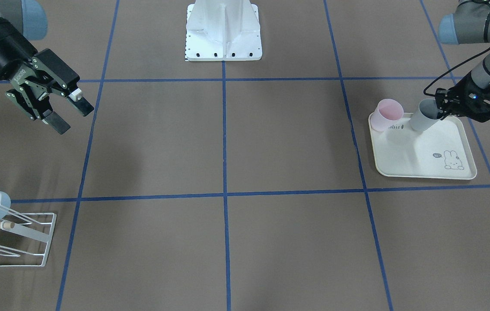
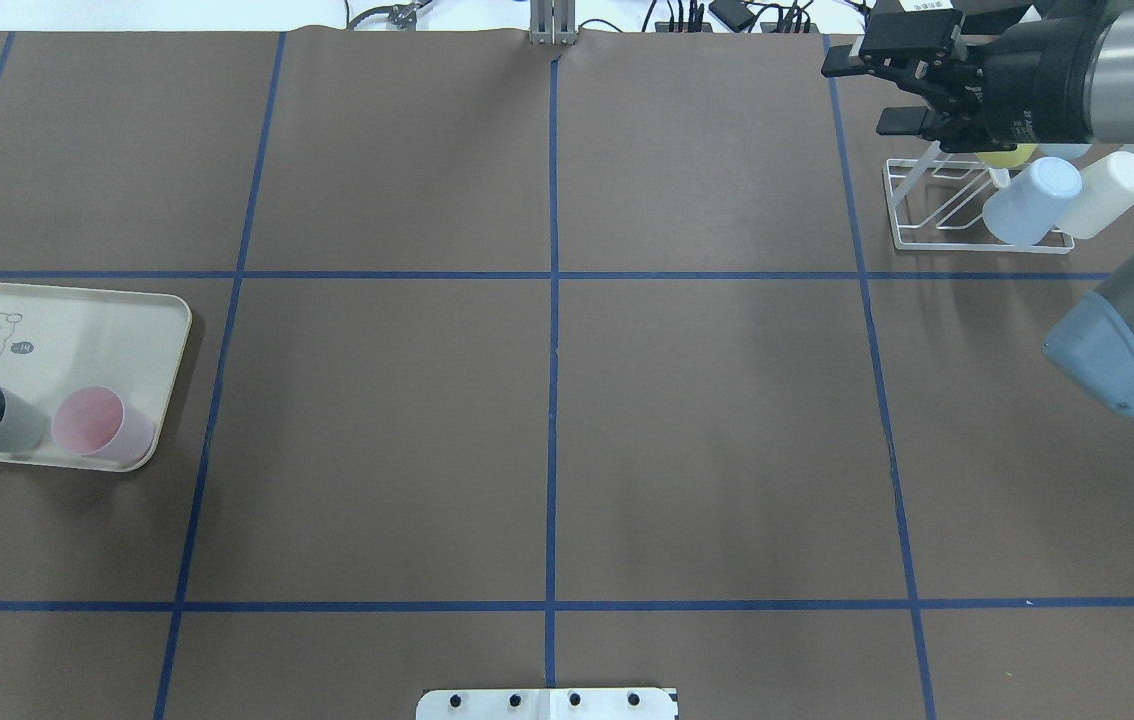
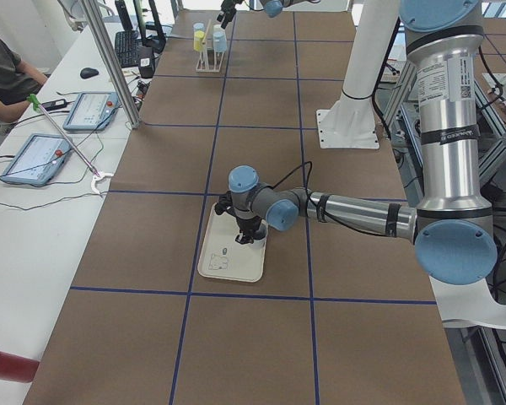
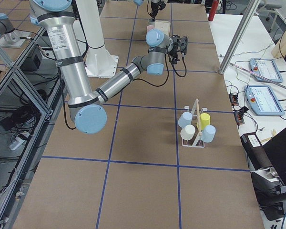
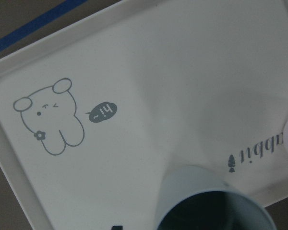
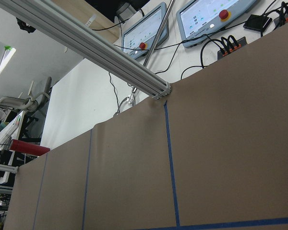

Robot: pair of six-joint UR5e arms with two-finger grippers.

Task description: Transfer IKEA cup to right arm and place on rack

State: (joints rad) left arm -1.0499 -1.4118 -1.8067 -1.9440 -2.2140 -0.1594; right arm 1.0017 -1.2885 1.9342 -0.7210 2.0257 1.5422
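The IKEA cup is grey and stands upright at the near edge of the cream rabbit-print tray. My left gripper is at its rim, shut on the cup's wall. The left wrist view shows the cup's open mouth at the bottom. The rack, white wire with a wooden rod, stands at the far right of the table. It holds two blue cups, a white one and a yellow one. My right gripper hangs open and empty just beyond the rack's left end.
A pink cup stands on the tray beside the grey one. The robot's white base sits at the table's near middle edge. Blue tape lines divide the brown table. A seated person and control tablets are off the table's far side.
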